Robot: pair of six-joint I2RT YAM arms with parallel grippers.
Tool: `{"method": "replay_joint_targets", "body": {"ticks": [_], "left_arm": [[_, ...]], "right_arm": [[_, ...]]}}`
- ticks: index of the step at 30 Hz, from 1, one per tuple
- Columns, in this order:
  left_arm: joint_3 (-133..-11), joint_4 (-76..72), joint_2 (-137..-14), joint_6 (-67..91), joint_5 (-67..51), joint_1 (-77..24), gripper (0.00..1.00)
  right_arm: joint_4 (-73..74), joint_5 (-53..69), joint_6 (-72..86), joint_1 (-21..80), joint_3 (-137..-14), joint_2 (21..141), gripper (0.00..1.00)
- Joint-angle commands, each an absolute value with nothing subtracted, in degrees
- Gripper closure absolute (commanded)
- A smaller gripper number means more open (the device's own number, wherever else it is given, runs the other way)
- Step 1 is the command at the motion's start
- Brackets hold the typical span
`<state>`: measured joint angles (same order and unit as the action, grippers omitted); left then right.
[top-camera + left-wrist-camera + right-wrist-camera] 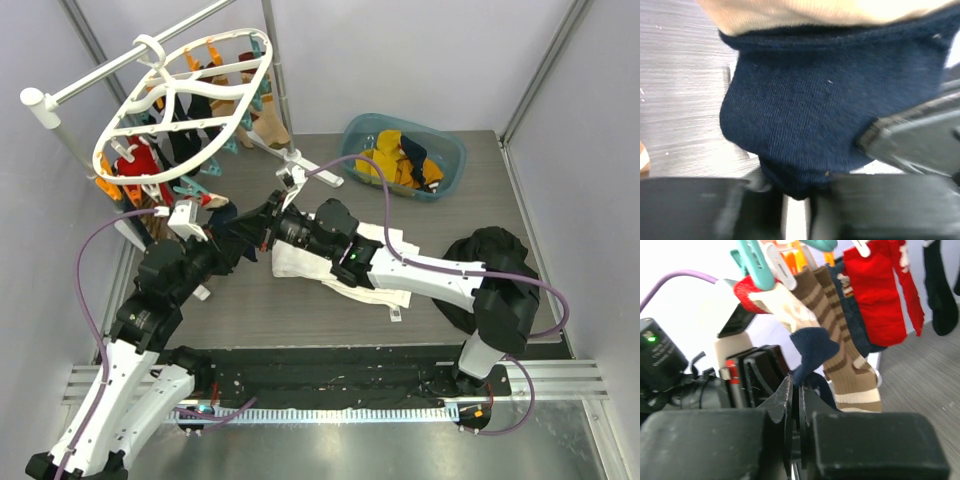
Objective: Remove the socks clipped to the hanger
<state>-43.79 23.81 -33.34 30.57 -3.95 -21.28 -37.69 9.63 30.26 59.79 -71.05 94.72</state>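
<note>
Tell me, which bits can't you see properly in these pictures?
- Left wrist view: tan fabric and the top edge hide the upper part of the navy sock.
- Left wrist view: the left gripper is blurred, so its grip is unclear.
- Right wrist view: the shut right gripper hides the navy sock's toe tip.
- Top view: the yellow fabric in the blue basket is too small to name.

A white oval hanger (108, 140) with orange and teal clips hangs from a white pole (120, 65) at the far left, socks (140, 160) in red, black and tan dangling beneath it. The left gripper (212, 228) and right gripper (250, 230) meet at a dark sock (222, 212) under its near rim. A white cloth (300, 262) lies under the right arm on the grey surface (300, 310), a black garment heap (495, 250) to the right, and a teal basket (452, 150) of yellow and dark socks at the far side
</note>
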Motion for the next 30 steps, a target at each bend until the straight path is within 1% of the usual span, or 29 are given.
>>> {"method": "replay_joint_targets", "body": {"ticks": [1,2,4,5,6,8,9,14,21,26,30], "left_arm": [[-44.6,21.6,-31.4,30.6,-4.7,-21.0,0.99],[-44.1,21.9,-30.9,31.1,-5.2,-21.0,1.0],[-43.3,21.5,-29.6,31.6,-7.2,-21.1,1.0],[-42.6,21.3,-29.3,31.9,-7.8,-21.1,1.0],[-42.2,20.9,-29.0,32.1,-8.7,-21.0,1.0],[-41.4,20.9,-28.3,32.3,-8.9,-21.1,1.0],[-41.2,20.9,-28.3,32.3,-8.8,-21.1,1.0],[-40.6,20.0,-28.6,33.3,-9.6,-21.1,1.0],[-41.0,19.4,-29.4,33.7,-10.2,-21.1,1.0],[-40.4,19.3,-29.7,33.7,-10.1,-21.1,1.0],[-40.3,19.2,-30.0,33.7,-9.8,-21.1,1.0]], "right_arm": [[-34.0,4.9,27.9,60.0,-72.0,89.4,0.89],[-32.4,4.0,26.6,60.1,-72.5,88.9,0.82],[-26.7,3.3,24.8,60.1,-74.8,87.5,0.75],[-24.5,2.1,24.1,60.0,-75.8,87.2,0.68],[-19.8,1.6,22.3,60.1,-78.2,86.8,0.65],[-15.2,0.3,20.4,60.0,-80.8,86.3,0.61],[-11.0,0.3,18.7,60.1,-83.6,86.2,0.59],[-0.5,-1.5,13.0,60.0,-93.4,87.6,0.55],[4.0,1.8,8.2,60.3,-103.0,90.3,0.53],[7.9,0.3,4.7,62.6,-110.9,93.9,0.51],[11.8,-4.0,1.9,64.6,-118.1,98.7,0.5]]}}
